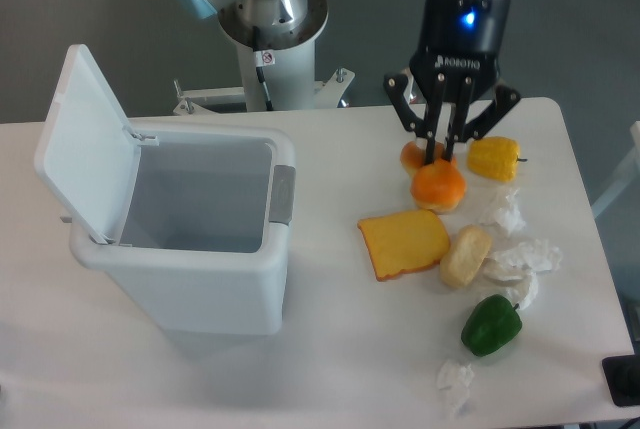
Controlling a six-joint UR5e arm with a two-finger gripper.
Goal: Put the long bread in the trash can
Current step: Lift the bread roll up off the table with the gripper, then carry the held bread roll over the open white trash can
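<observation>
Pinching long bread (438, 185), pincer (441, 155) above white table (330, 349); grey wall behind.

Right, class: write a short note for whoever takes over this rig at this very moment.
Claw: fingers drawn close together on top of the long bread; it looks shut on it, though I cannot tell whether the bread is clear of the table.
Long bread: on the right side, beyond the toast.
Trash can: on the left, lid flipped open, nothing visible inside.
Done: the grasp, apparently.
Left: carry the bread left over the open can and let go.
</observation>
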